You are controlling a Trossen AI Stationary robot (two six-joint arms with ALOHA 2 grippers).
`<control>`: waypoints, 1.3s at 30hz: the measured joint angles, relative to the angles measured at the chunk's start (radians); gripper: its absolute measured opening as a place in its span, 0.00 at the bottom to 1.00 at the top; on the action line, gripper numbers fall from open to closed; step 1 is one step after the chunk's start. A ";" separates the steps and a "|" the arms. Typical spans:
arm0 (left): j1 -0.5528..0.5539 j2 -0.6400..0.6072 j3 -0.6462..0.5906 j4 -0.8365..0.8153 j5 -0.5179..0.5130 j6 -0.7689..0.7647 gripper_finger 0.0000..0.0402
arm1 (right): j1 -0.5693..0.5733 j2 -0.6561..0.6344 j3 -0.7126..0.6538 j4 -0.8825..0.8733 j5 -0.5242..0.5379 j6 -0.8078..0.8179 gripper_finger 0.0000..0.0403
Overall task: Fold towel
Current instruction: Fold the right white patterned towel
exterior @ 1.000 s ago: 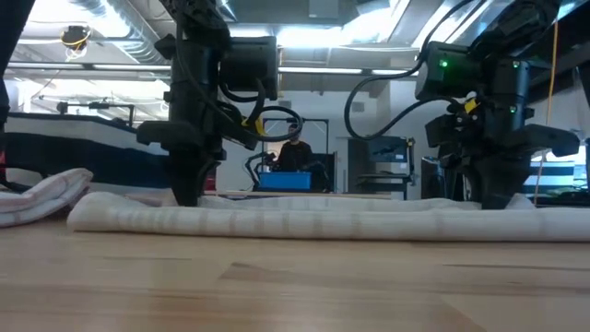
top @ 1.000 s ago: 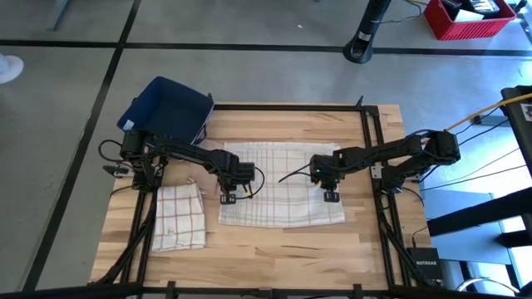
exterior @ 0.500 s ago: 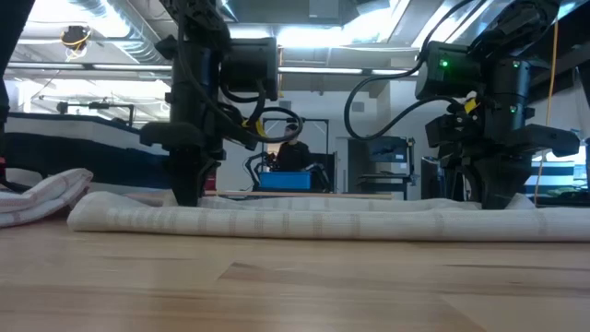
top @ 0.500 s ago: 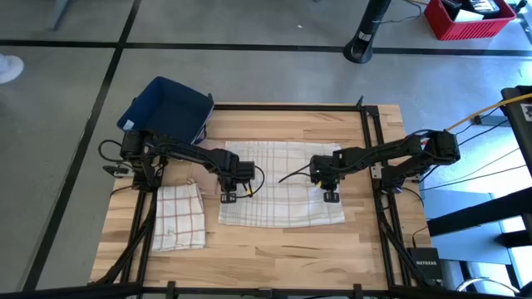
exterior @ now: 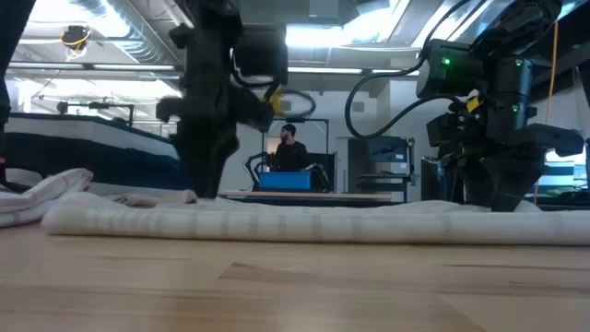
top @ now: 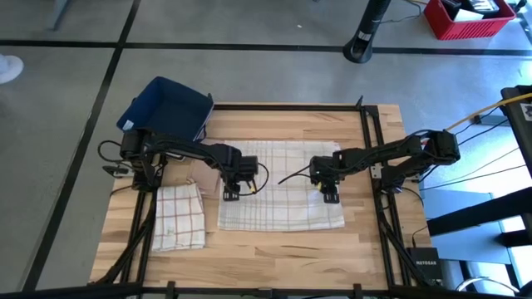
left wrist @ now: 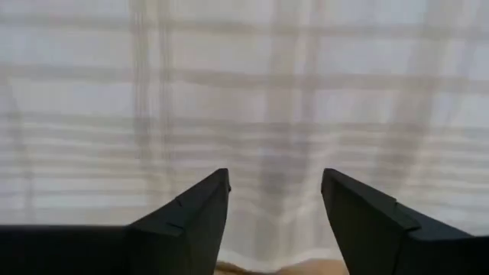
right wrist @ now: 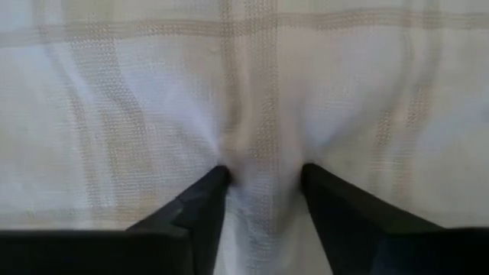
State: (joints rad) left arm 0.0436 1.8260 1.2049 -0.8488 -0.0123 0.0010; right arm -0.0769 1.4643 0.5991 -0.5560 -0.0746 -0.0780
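Observation:
A white towel (top: 281, 184) with faint beige checks lies folded flat in the middle of the wooden table, and shows as a low roll in the low view (exterior: 295, 224). My left gripper (left wrist: 275, 183) points down over the towel's left part (top: 231, 189), open and clear of the cloth. At the towel's right part, my right gripper (right wrist: 263, 174) points down (top: 328, 193) with its fingers apart and their tips on the cloth. My right gripper comes from above, pointing down, and its fingertips (right wrist: 216, 179) stand on the towel's top layer near its right side. A small raised ridge of cloth (right wrist: 263, 156) sits between the two fingers. The towel lies flat on the table.
A second folded towel (top: 179, 216) with red checks lies at the near left of the table. A blue bin (top: 166, 108) stands at the far left corner. Black frame rails run along the table's edges. In the low view a person (exterior: 289, 148) shows in the room behind.
My left gripper has risen off the towel and drawn a little to the right. The towel's left end, seen in the low view, has spread out to the left and lies on the table.

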 joint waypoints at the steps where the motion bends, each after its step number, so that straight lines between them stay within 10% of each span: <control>1: 0.005 0.001 -0.010 0.015 -0.001 0.001 0.51 | 0.000 0.000 0.000 0.000 0.003 0.000 0.48; 22: 0.004 -0.011 -0.220 0.230 -0.015 -0.052 0.35 | -0.002 -0.022 0.030 -0.067 -0.008 0.011 0.46; 39: 0.005 -0.011 -0.222 0.239 -0.017 -0.042 0.37 | 0.018 -0.073 0.022 -0.070 0.023 0.027 0.68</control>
State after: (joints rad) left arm 0.0486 1.8145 0.9825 -0.6102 -0.0288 -0.0414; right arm -0.0593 1.3913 0.6208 -0.6262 -0.0512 -0.0510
